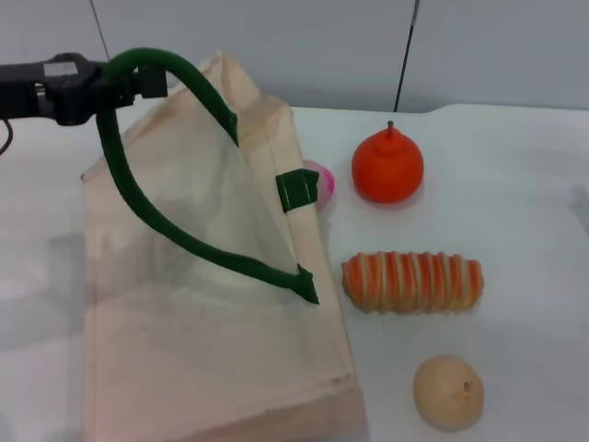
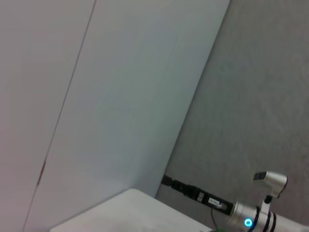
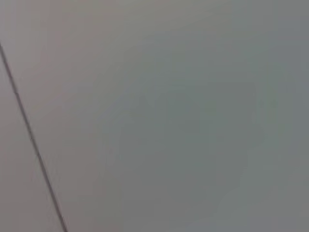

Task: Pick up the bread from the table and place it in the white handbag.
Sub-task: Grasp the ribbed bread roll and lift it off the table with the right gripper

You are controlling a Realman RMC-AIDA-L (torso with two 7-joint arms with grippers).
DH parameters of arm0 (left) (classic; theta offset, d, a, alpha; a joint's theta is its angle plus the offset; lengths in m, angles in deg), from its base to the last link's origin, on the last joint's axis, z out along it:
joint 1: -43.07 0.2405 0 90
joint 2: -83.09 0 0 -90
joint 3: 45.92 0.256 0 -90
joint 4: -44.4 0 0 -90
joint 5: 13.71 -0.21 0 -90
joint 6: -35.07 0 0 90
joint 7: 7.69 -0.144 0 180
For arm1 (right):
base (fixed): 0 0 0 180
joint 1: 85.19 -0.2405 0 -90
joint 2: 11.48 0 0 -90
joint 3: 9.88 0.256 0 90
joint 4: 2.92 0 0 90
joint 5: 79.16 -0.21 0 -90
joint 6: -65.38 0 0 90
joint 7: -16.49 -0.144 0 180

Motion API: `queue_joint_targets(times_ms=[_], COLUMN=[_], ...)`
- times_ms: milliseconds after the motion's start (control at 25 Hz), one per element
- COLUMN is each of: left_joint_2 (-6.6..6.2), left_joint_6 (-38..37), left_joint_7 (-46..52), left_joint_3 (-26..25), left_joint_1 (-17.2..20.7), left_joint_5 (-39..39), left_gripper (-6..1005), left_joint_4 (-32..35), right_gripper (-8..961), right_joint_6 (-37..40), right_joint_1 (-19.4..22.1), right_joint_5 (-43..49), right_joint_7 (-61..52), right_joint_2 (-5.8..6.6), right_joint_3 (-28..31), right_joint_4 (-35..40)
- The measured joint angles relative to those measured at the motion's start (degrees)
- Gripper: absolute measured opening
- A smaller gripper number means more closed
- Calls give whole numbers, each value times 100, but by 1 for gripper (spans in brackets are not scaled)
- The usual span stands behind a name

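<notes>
White handbag (image 1: pixel 184 322): we log it as the largest item, a cream cloth tote filling the left half of the head view, its mouth drawn up toward the upper left, with no print or label we can read on the cloth. Table (image 1: pixel 515 230): white surface, bare part at right. Green handle (image 1: pixel 147 216): dark rope-like loop across the bag's face; its upper end sits at the left gripper (image 1: pixel 138 81), a black unit entering from the upper left edge with a pale label whose writing we cannot read; its jaws stand nearly shut. Bread (image 1: pixel 412 282): ridged orange-and-cream loaf, lying flat on the table at centre right, just beside the bag's right edge, untouched. Orange pear-shaped fruit (image 1: pixel 387 167): above the bread. Tan ball (image 1: pixel 447 393): below the bread, lower right. Pink object (image 1: pixel 319 184): partly hidden behind the bag. The right gripper appears in the left wrist view, at lower right.
</notes>
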Motion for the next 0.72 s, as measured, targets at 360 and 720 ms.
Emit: queue_joint_targets(times_ms=[360,720], left_joint_2=[0,-24], left_joint_6=[-11,-21], left_joint_7=[94,357], left_joint_3=[0,0], left_joint_1=[-5,-152], left_joint_5=[-168,-216], left_gripper=[35,35], left_joint_4=[2,31], right_gripper=[894,894], right_joint_6=[-1431,-2622], right_joint_1=[11,-181], right_joint_5=[2260,3652], right_joint_7=[-1930,-2692], right_joint_2=[60,85], right_joint_3=[-858,-1911], right_joint_4=[1931,3028])
